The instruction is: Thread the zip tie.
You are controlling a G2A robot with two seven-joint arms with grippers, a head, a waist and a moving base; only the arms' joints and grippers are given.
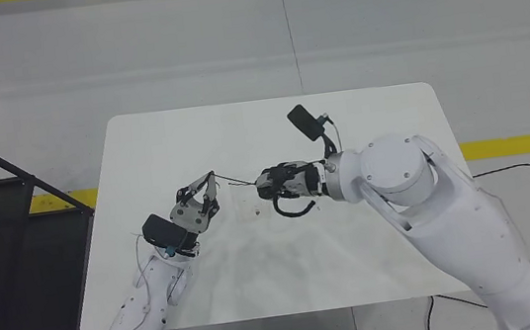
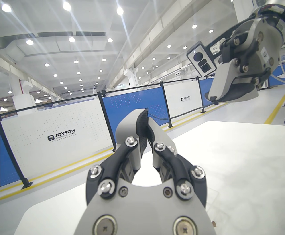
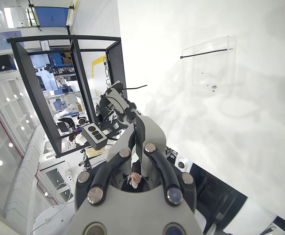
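Left jaws clamped on zip tie (image 3: 136,87), its free end pointing toward closed right jaws

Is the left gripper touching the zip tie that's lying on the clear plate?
Apart. The right wrist view shows bare table between the left gripper and that zip tie on the clear plate.

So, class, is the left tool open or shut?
Shut. The left tool has its jaws pressed together on the zip tie, which sticks out beyond the tips.
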